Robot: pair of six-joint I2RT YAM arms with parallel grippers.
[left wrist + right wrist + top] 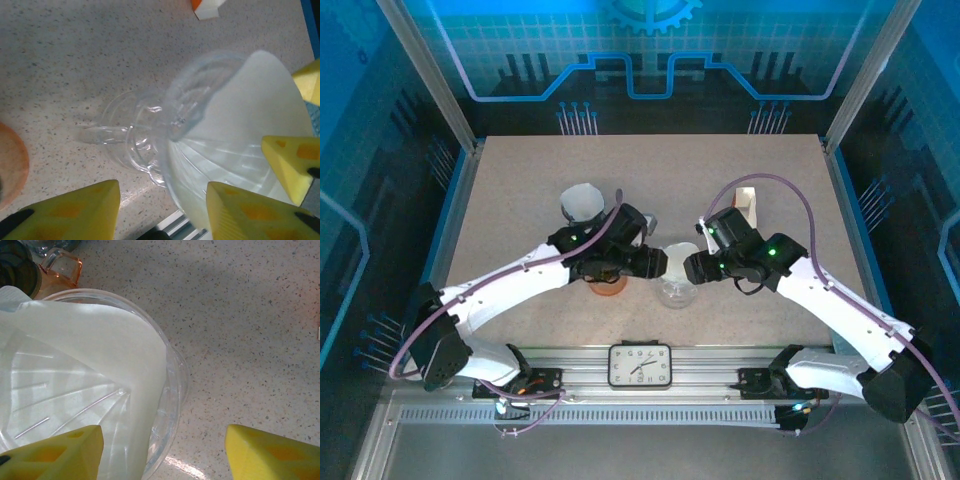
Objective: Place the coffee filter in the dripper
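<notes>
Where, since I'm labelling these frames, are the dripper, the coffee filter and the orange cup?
dripper (176, 372): right wrist view, on its clear rim.
coffee filter (100, 340): right wrist view, on the middle of the white paper.
orange cup (56, 275): right wrist view, on the glass by its handle.

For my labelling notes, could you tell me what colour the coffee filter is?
White; the coffee filter shows best in the right wrist view.

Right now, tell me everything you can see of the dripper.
The dripper is a clear, plastic-looking cone with raised ribs inside, a ringed base and what looks like a handle. It sits upright on a clear cup, between the open left gripper and open right gripper; whether their yellow fingers touch it is unclear. A white paper filter lies inside against one wall.
</notes>
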